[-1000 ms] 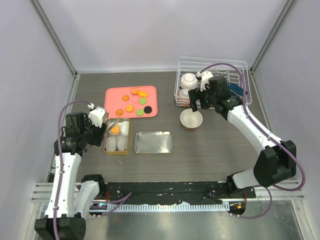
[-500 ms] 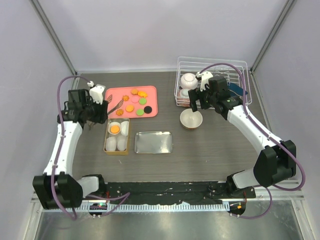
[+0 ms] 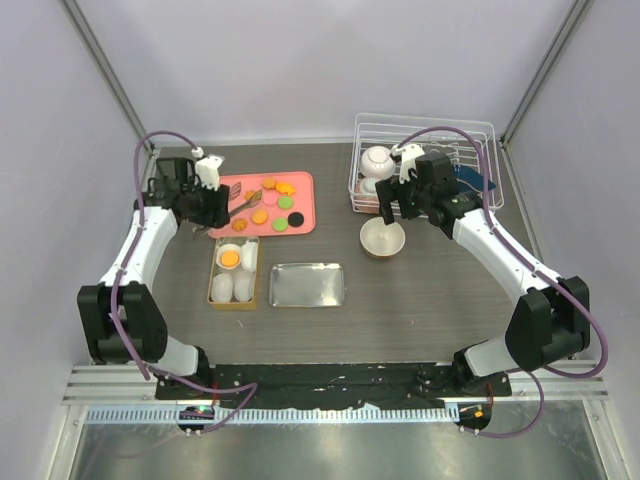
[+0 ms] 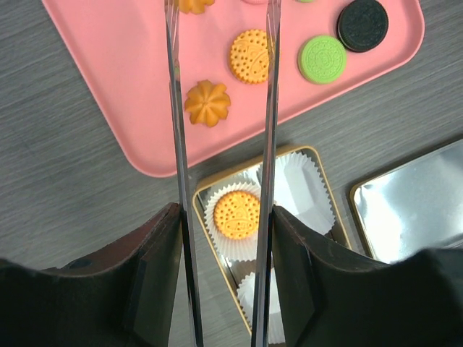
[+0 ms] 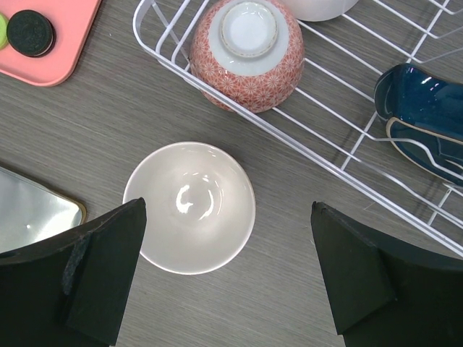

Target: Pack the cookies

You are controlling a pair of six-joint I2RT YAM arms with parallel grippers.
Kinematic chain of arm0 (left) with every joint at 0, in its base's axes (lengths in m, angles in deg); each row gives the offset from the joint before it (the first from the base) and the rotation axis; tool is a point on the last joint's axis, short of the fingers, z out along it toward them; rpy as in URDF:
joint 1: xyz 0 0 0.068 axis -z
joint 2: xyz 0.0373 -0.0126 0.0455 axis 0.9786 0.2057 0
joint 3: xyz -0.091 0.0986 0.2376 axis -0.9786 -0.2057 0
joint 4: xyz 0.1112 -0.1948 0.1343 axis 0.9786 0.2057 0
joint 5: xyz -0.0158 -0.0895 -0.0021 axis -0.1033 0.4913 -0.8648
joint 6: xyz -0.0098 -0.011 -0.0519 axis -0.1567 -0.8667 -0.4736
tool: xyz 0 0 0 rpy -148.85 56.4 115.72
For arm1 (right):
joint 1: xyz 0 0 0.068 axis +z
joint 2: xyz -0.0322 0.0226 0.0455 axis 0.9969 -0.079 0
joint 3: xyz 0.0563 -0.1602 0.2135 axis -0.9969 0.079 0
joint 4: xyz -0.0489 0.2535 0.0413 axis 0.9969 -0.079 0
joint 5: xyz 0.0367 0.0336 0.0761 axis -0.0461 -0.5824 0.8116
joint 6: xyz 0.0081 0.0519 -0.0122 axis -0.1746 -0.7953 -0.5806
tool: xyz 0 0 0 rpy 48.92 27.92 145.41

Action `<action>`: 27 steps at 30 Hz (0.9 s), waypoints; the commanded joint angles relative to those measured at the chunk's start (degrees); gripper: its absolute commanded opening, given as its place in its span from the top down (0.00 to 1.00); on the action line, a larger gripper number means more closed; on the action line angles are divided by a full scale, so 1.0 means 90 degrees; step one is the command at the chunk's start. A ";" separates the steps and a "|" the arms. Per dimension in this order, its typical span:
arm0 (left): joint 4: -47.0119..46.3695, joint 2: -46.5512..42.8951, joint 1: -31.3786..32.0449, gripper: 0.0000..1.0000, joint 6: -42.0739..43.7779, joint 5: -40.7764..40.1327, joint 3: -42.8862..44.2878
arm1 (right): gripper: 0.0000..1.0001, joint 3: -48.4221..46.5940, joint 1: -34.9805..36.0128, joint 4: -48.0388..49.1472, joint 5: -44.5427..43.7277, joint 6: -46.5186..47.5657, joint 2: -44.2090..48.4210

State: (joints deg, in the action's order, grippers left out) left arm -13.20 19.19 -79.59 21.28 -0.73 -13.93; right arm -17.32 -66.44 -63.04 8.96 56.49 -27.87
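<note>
Several cookies lie on the pink tray (image 3: 300, 190): an orange flower cookie (image 4: 207, 103), a round orange one (image 4: 251, 56), a green one (image 4: 323, 59) and a black one (image 4: 362, 24). One round orange cookie (image 4: 237, 214) sits in a white paper cup in the gold tin (image 3: 234, 272). My left gripper (image 3: 213, 203) (image 4: 224, 242) is shut on metal tongs (image 4: 174, 116). The tong blades stand apart and empty over the tray's near-left part. My right gripper (image 3: 395, 203) (image 5: 228, 275) is open and empty above a white bowl (image 5: 189, 206).
The tin's silver lid (image 3: 308, 284) lies right of the tin. A white wire rack (image 3: 425, 165) at the back right holds a red patterned bowl (image 5: 246, 69) and a blue dish (image 5: 419, 116). Grey walls enclose the table.
My left arm has swung from over the tin away to the pink tray, with the tongs empty. The right arm has not moved.
</note>
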 commanded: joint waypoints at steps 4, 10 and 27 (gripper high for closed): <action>-0.0715 0.0583 0.0405 0.46 -0.0198 -0.0205 0.0715 | 0.00 -0.0246 0.0025 0.0061 -0.0041 0.0085 -0.0086; -0.0832 0.1004 0.0484 0.46 -0.0169 -0.0624 0.0950 | 0.00 -0.0236 0.0025 0.0061 -0.0061 0.0105 -0.0086; -0.1125 0.1307 0.0484 0.47 -0.0072 -0.1064 0.0745 | 0.00 -0.0246 0.0015 0.0051 -0.0031 0.0115 -0.0086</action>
State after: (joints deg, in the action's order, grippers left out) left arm -19.63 30.56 -75.15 20.39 -9.17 -7.53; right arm -17.32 -66.44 -63.35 8.87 56.93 -29.01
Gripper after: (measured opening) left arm 0.535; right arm 0.996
